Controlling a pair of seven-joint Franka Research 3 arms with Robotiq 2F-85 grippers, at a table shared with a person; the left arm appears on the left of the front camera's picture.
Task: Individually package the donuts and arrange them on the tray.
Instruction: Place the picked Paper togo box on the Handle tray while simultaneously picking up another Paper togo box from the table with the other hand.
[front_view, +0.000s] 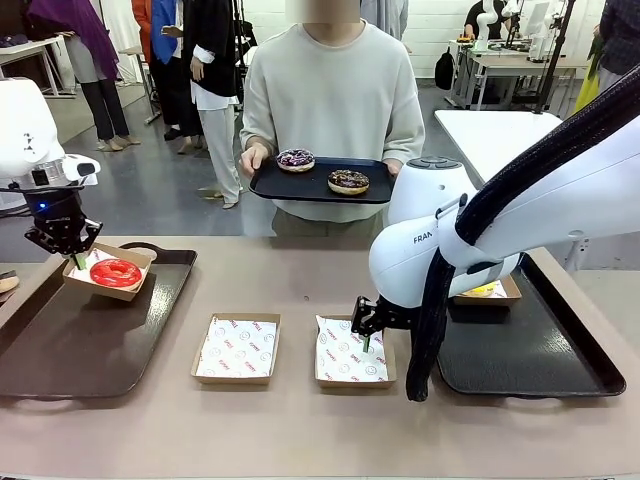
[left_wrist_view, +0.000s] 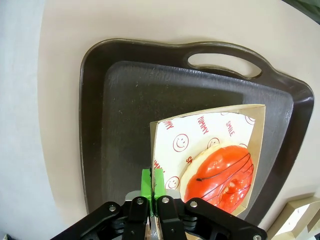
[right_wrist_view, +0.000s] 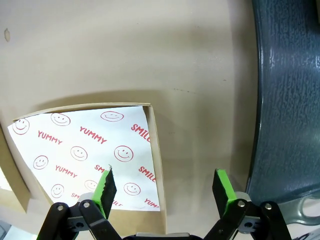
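Pinching one wall of the donut box (left_wrist_view: 165, 125) near a corner, the left gripper (left_wrist_view: 152, 181) has its green pads pressed together on the cardboard, which its own wrist view makes plain. The red donut (left_wrist_view: 222, 175) lies inside on smiley-printed paper, and the box sits at the handle end of the left tray (left_wrist_view: 95, 125). The front view places that at the tray's far end, by the bench's left edge. That view also takes in the person at the far edge holding a black serving tray (front_view: 268, 185) with the purple-iced donut (front_view: 295, 159) and the chocolate donut (front_view: 348, 181). The yellow donut (front_view: 483, 290) is in a box on the right tray (front_view: 560, 360), mostly hidden behind the right arm. Two lined boxes lie side by side mid-bench: a spare box (front_view: 236, 348) and the empty box (right_wrist_view: 75, 145). The right wrist view shows the right gripper (right_wrist_view: 165, 192) with jaws apart, straddling the empty box's side wall. One finger (right_wrist_view: 106, 187) is over the paper and the other over the bare bench (right_wrist_view: 200, 60), neither touching the cardboard.
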